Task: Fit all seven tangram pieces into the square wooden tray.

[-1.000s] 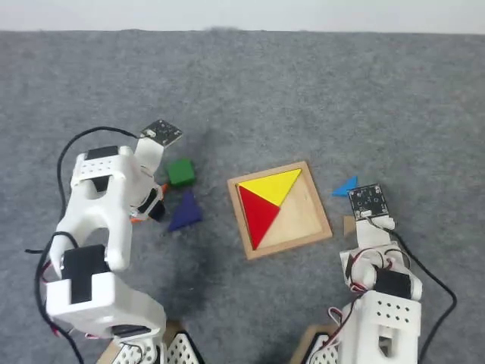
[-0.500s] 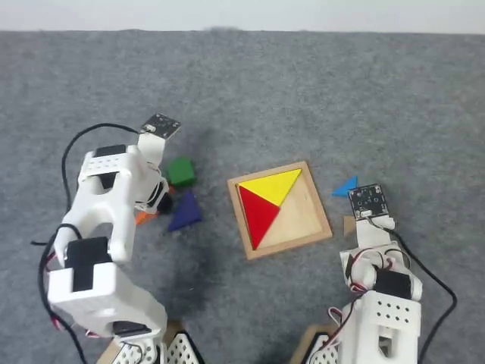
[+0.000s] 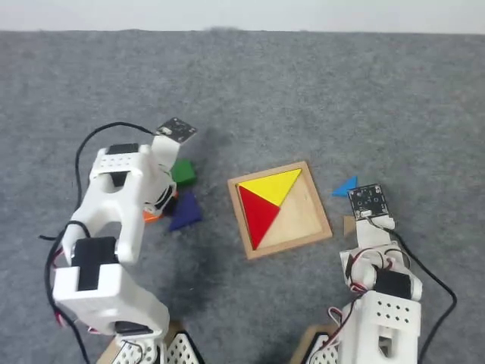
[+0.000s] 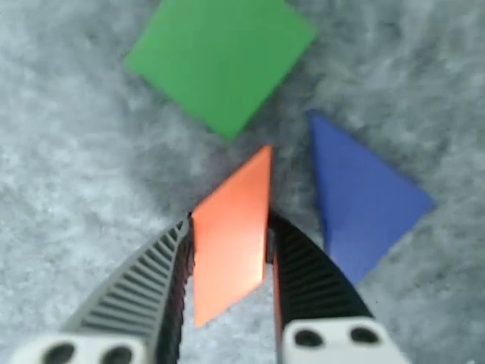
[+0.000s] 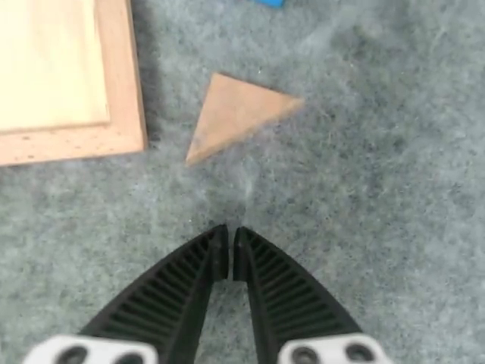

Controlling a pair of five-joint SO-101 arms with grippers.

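The square wooden tray (image 3: 317,224) lies mid-table with a yellow triangle (image 3: 271,186) and a red triangle (image 3: 258,214) in it. My left gripper (image 4: 229,235) is shut on an orange parallelogram (image 4: 231,235), held just above the felt between the green square (image 4: 220,57) and the dark blue triangle (image 4: 360,199). In the high view the orange piece (image 3: 151,216) peeks out under the left arm, beside the green square (image 3: 182,173) and blue triangle (image 3: 184,211). My right gripper (image 5: 229,254) is shut on nothing, just short of a tan wooden triangle (image 5: 235,114) by the tray's corner (image 5: 121,140).
A small light blue triangle (image 3: 346,186) lies right of the tray, its edge showing as a blue sliver (image 5: 269,2) in the right wrist view. Grey felt covers the table, with wide free room at the back.
The left arm has shifted slightly to the right, its gripper closing on the orange piece beside the green square and blue triangle. The right arm has stayed still.
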